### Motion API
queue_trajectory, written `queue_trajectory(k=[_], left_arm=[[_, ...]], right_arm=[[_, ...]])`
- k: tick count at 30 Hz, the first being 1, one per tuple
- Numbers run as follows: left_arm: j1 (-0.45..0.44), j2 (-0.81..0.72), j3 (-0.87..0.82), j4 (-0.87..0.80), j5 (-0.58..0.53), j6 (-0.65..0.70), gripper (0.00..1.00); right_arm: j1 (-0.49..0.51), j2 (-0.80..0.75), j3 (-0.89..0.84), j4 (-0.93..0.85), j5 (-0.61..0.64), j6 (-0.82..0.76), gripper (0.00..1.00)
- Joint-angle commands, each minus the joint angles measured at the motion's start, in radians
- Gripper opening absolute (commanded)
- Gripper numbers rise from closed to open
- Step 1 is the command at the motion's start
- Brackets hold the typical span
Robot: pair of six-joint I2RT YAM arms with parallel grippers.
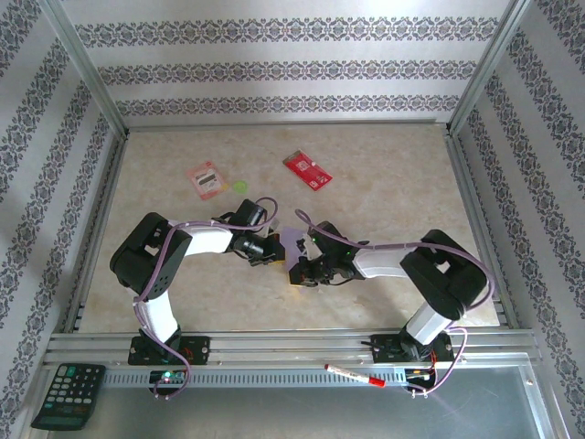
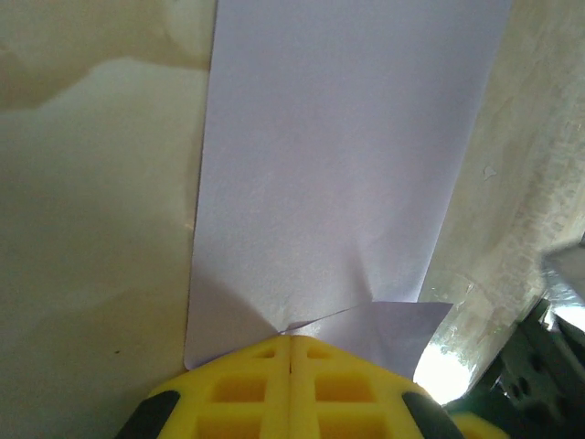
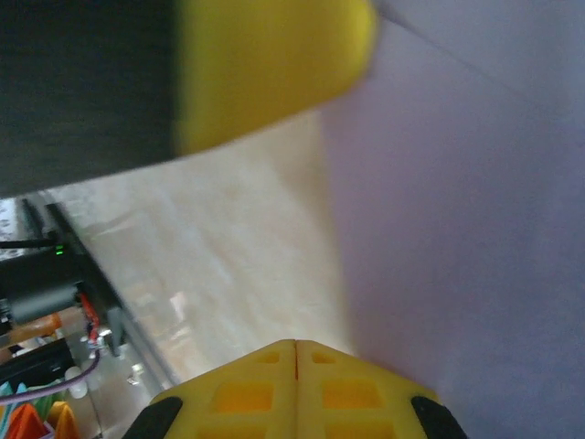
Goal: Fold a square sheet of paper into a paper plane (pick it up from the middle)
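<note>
Left gripper (image 1: pixel 279 249) and right gripper (image 1: pixel 303 265) meet at the sheet (image 1: pixel 293 240) at mid-table (image 1: pixel 393 183).

Top view: the two arms come tip to tip, with the lilac sheet raised between them. A red card (image 1: pixel 307 170) and a pink-red packet (image 1: pixel 206 179) lie well apart from it, farther back. Left wrist: the yellow fingers (image 2: pixel 247 389) are pressed together on the sheet's near edge. The paper puckers at the pinch, one corner is turned over, and the rest stretches away above the table. Right wrist: its yellow fingers (image 3: pixel 247 395) are closed flush, and the sheet is just beside them on the right. Whether they pinch it cannot be told. The left gripper's finger shows blurred at the top.
</note>
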Motion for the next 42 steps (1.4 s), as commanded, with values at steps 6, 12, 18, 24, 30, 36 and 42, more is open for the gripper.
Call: queue_trajectory(k=[6, 12, 18, 24, 30, 36, 42], left_arm=[[0.01, 0.05, -0.029, -0.138, -0.121, 0.03, 0.0], [0.01, 0.056, -0.026, -0.141, -0.119, 0.032, 0.0], [0.01, 0.055, -0.027, -0.142, -0.12, 0.031, 0.0], [0.01, 0.054, -0.023, -0.143, -0.121, 0.031, 0.0], [0.009, 0.056, -0.022, -0.138, -0.114, 0.025, 0.0], [0.008, 0.048, 0.001, -0.155, -0.107, 0.03, 0.0], [0.008, 0.019, 0.046, -0.17, -0.072, 0.013, 0.01]], right_arm=[[-0.01, -0.042, -0.125, 0.019, 0.005, -0.01, 0.0], [0.012, -0.141, -0.216, -0.003, 0.025, 0.012, 0.0], [0.0, -0.222, -0.138, -0.035, 0.013, 0.03, 0.0], [-0.002, -0.16, -0.059, -0.024, 0.007, 0.02, 0.0], [-0.017, -0.056, -0.037, 0.003, -0.002, -0.009, 0.0], [-0.031, -0.015, -0.083, 0.03, -0.004, -0.024, 0.0], [-0.037, -0.005, -0.131, 0.043, 0.004, -0.029, 0.0]])
